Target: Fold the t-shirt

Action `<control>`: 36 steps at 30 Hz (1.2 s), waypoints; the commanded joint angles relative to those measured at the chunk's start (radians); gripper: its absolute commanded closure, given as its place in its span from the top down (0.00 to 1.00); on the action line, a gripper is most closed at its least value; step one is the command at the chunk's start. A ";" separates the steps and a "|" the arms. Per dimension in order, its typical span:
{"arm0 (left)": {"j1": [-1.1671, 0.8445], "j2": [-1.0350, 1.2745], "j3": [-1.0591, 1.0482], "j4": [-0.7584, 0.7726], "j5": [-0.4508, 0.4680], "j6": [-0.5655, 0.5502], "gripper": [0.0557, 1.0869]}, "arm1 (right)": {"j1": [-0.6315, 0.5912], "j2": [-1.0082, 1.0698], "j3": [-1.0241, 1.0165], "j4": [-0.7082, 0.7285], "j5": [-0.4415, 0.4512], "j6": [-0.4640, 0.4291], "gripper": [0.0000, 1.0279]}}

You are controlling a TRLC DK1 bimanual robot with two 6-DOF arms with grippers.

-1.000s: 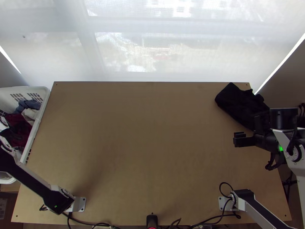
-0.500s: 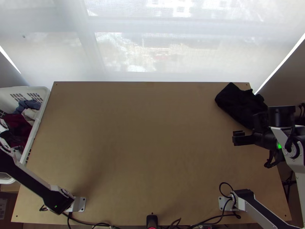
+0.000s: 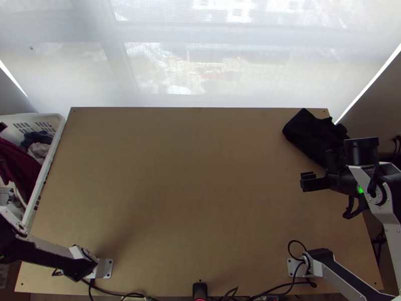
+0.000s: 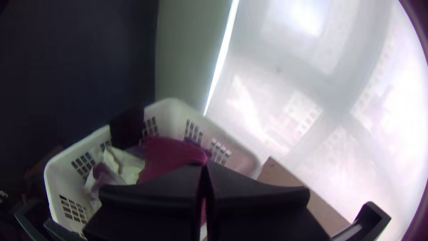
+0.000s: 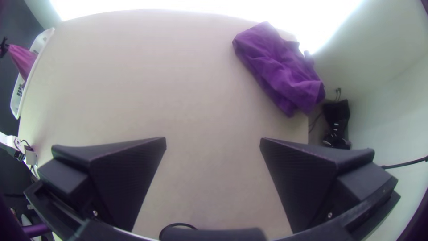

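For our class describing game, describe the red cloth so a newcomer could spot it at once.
From the wooden table, go to the white basket on its left. Beside the pale cloth is the dark red cloth; unlike the pale one, its raised end is pinched in the left gripper.

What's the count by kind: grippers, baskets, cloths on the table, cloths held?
Grippers: 2 (left gripper, right gripper)
Baskets: 1 (white basket)
Cloths on the table: 1 (dark cloth)
Cloths held: 1 (maroon cloth, in the left gripper)
Total: 5
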 commanded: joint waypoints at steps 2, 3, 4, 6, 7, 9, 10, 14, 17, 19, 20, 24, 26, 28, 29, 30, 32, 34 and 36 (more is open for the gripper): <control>-0.155 -0.347 0.119 -0.032 0.064 -0.043 0.03 | 0.025 -0.010 -0.008 0.005 0.000 0.000 0.96; -0.202 -0.374 0.139 -0.037 0.064 -0.043 0.03 | 0.029 -0.012 -0.008 0.004 0.000 0.000 0.96; -0.246 -0.397 0.165 -0.046 0.064 -0.042 0.03 | 0.039 -0.016 -0.008 0.004 0.000 0.000 0.96; -0.353 -0.428 0.219 -0.075 0.062 -0.036 0.03 | 0.046 -0.021 -0.008 0.004 0.000 0.001 0.96; -0.418 -0.439 0.248 -0.095 0.062 -0.034 0.03 | 0.048 -0.024 -0.008 0.004 0.000 0.001 0.96; -0.547 -0.447 0.314 -0.144 0.062 -0.034 0.03 | 0.056 -0.028 -0.007 0.004 0.000 0.003 0.96; -0.602 -0.447 0.339 -0.161 0.061 -0.034 0.03 | 0.056 -0.032 -0.004 0.004 0.000 0.004 0.96; -0.876 -0.448 0.385 -0.205 0.001 -0.037 0.03 | 0.056 -0.035 0.016 0.004 0.000 0.003 0.96; -1.131 -0.433 0.377 -0.279 -0.074 -0.037 0.03 | 0.045 -0.035 0.039 0.001 0.002 0.000 0.96; -1.271 -0.427 0.335 -0.316 -0.074 -0.053 0.03 | 0.033 -0.035 0.053 -0.002 0.002 -0.003 0.96; -1.338 -0.427 0.312 -0.325 -0.074 -0.059 0.03 | 0.026 -0.033 0.056 -0.004 0.002 -0.005 0.96; -1.508 -0.399 0.285 -0.339 -0.074 -0.091 0.03 | -0.013 -0.033 0.065 -0.005 0.002 -0.010 0.96; -1.551 -0.373 0.311 -0.337 -0.074 -0.091 0.03 | -0.037 -0.035 0.065 -0.007 0.002 -0.011 0.96; -1.585 -0.347 0.331 -0.342 -0.074 -0.089 0.03 | -0.058 -0.038 0.062 -0.012 0.002 -0.013 0.96; -1.602 -0.338 0.329 -0.350 -0.076 -0.088 0.03 | -0.064 -0.039 0.061 -0.013 0.002 -0.013 0.96; -1.620 -0.332 0.320 -0.365 -0.076 -0.077 0.03 | -0.069 -0.041 0.059 -0.015 0.002 -0.014 0.96; -1.670 -0.332 0.246 -0.391 -0.076 -0.056 0.03 | -0.079 -0.044 0.062 -0.018 0.002 -0.014 0.96; -1.719 -0.356 0.124 -0.393 -0.076 -0.034 0.03 | -0.090 -0.048 0.067 -0.022 0.000 -0.023 0.96; -1.765 -0.387 0.006 -0.391 -0.076 -0.014 0.03 | -0.098 -0.052 0.070 -0.027 0.000 -0.028 0.96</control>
